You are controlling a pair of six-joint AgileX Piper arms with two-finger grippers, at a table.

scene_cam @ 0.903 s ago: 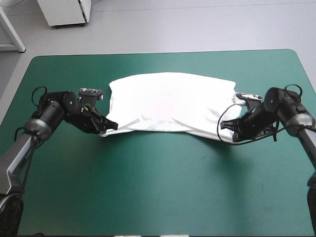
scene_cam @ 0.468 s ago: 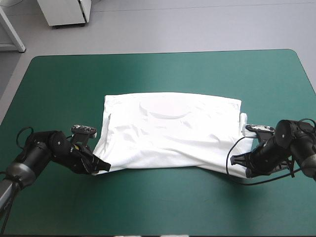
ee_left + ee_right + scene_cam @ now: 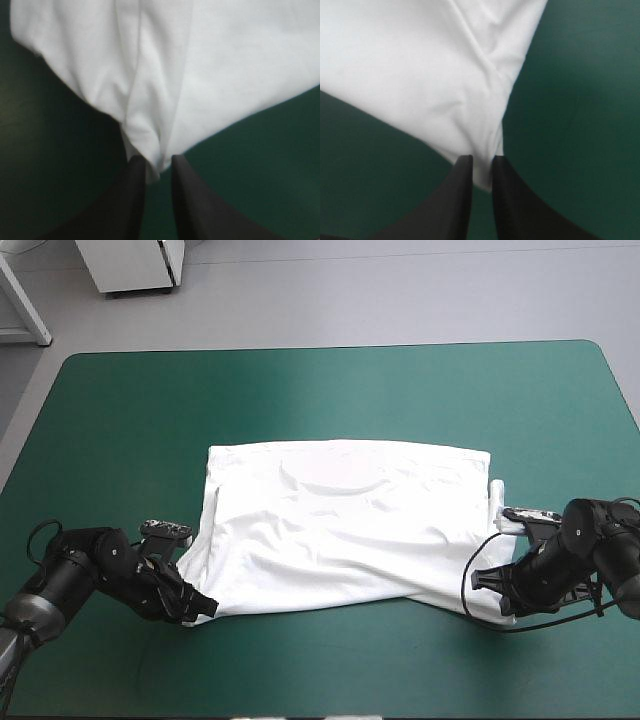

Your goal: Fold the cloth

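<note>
The white short-sleeved fabric T-shirt (image 3: 340, 520) lies spread on the teal-green table cover (image 3: 330, 390). It is roughly at the table's centre, a little toward 6 o'clock, and well clear of every edge. From where I stand, the left gripper (image 3: 197, 606), with 2 broad black fin-shaped fingers, sits low at the shirt's 8 o'clock corner. The left wrist view shows those fingers (image 3: 135, 190) a little apart, letting go of a pinch of white cloth. The right gripper (image 3: 488, 585) mirrors it at the 4 o'clock corner, its 2 fingers (image 3: 507, 195) likewise slightly open, letting go of the corner's tip.

I judge the step to be letting go of the near edge after drawing it toward 6 o'clock. To do it well, both arms should move as 1, at the same height and pace, so the hem runs straight from 8 to 4 o'clock. A few shallow creases (image 3: 320, 483) sit toward the shirt's 12 o'clock side. A gentle outward pull, left toward 9 and right toward 3, should flatten them before any later fold. Both pinches are small and at the very tips of the corners, so a jerk could slip the cloth free; slow, even tension is safer. On the lift, the grippers should rise only enough to clear the cloth, leaving the hem parallel with the far edge.
</note>
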